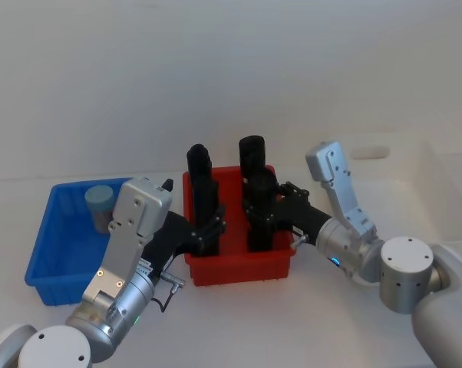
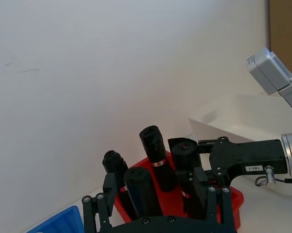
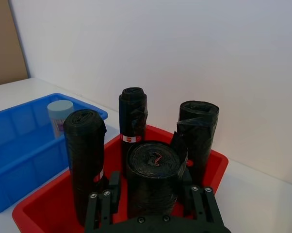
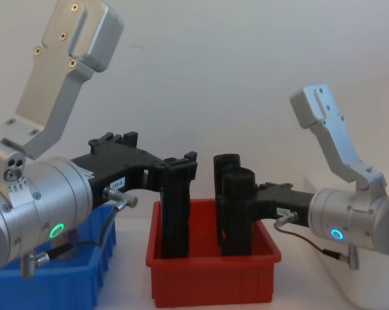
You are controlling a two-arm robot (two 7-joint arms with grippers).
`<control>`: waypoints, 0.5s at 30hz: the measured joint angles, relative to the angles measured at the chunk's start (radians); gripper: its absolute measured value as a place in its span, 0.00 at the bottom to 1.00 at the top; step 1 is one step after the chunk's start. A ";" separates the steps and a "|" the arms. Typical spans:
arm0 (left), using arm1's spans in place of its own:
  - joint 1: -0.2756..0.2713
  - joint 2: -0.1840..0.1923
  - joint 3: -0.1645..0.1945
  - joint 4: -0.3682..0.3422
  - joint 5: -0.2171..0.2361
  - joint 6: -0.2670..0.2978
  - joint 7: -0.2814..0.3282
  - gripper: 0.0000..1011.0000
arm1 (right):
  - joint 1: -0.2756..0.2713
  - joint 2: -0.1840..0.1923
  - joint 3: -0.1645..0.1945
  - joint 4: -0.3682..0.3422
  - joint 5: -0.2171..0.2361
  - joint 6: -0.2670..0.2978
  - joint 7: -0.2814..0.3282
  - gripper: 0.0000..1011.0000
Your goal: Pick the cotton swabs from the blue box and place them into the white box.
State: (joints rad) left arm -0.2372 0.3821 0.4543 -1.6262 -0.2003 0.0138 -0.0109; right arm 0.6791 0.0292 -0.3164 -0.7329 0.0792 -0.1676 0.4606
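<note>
Both end effectors were reaching into a red bin (image 1: pixel 239 270) standing mid-tabletop. The left end effector (image 1: pixel 210 228) was open at a tall black roll (image 1: pixel 201 184) at the bin's left side; in the chest view its fingers (image 4: pixel 179 169) were by the roll's upper part. The right end effector (image 1: pixel 262 212) was closing on another black roll (image 1: pixel 261 201) at the bin's right side. Two more black rolls stood upright in the red bin, farther back.

Just left of the red bin sat the blue box (image 1: pixel 59 245), near the tabletop's left edge. One tub of cotton swabs (image 1: pixel 100 205) stood upright inside it, by its far wall, with its pale lid up. No end effector touched it.

At the tabletop's right edge, well apart from the blue box, stood the white box (image 1: pixel 415 172). Whether anything lay inside it could not be told.
</note>
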 joint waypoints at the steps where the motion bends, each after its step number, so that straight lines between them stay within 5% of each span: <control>1: 0.000 0.000 0.000 0.000 0.000 0.000 0.000 0.99 | 0.004 -0.001 0.000 0.007 0.001 -0.003 0.002 0.73; 8: 0.000 0.000 0.000 0.000 0.000 0.000 0.000 0.99 | 0.027 -0.010 -0.002 0.055 0.009 -0.025 0.020 0.52; 15: 0.000 0.000 0.000 0.000 0.000 0.000 0.000 0.99 | 0.030 -0.011 0.000 0.059 0.019 -0.035 0.023 0.47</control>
State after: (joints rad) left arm -0.2372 0.3821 0.4542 -1.6262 -0.2003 0.0138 -0.0109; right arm 0.7091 0.0179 -0.3168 -0.6736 0.0979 -0.2027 0.4835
